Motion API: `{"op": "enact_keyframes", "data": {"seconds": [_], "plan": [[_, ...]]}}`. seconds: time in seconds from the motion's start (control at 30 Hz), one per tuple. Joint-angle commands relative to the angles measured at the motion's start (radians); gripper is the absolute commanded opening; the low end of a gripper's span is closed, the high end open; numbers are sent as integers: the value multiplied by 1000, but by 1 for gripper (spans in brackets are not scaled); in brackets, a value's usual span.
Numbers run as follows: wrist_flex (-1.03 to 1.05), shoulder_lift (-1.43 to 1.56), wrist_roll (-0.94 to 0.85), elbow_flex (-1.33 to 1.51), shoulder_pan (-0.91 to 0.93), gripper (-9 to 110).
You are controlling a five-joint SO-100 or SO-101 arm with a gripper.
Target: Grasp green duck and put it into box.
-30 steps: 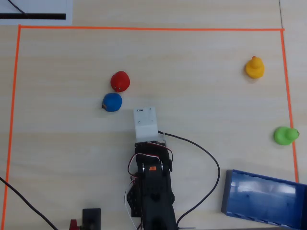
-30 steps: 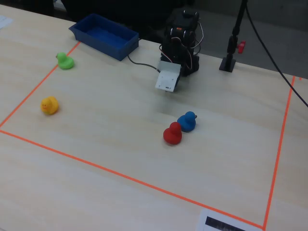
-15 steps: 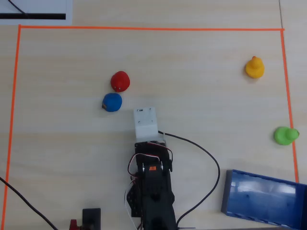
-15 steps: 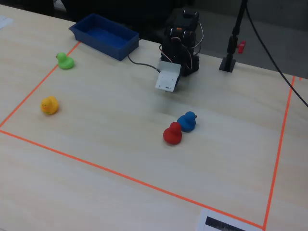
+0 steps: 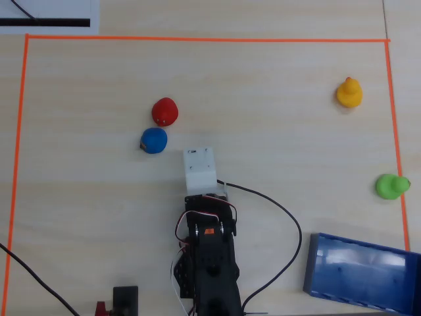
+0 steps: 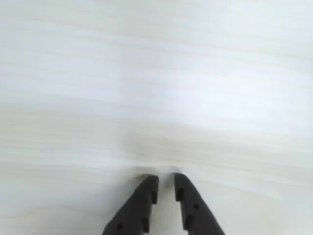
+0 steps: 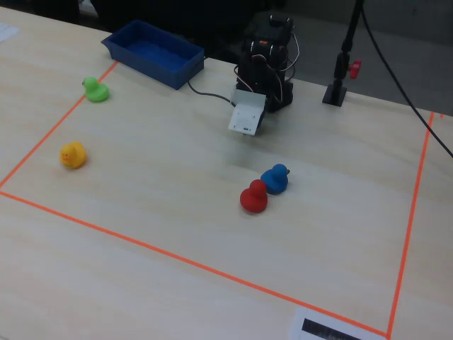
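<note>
Claw (image 6: 164, 188) nearly together, empty, pointed down at bare surface (image 6: 156, 73), so arm looks parked. Green duck (image 5: 392, 186) sits far to claw's right in the overhead view, near the tape edge, box (image 5: 358, 293) just below it. Reach not started.

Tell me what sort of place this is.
Most likely a lab or hobby bench set up for robot pick-and-place practice: a pale wooden table with a work area marked in orange tape, toy ducks such as the green duck, and a blue box beside the small arm.
</note>
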Motion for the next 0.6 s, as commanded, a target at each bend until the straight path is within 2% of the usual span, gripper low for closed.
{"op": "enact_keyframes", "data": {"seconds": [0.0, 0.13, 0.27, 0.43, 0.57], "plan": [[17, -8, 12, -28, 26, 1], [-20, -201, 64, -249, 58, 1], [-25, -506, 81, -604, 126, 4], [-34, -871, 75, -1074, 268, 5], [-130, -1075, 72, -1356, 410, 7]]}}
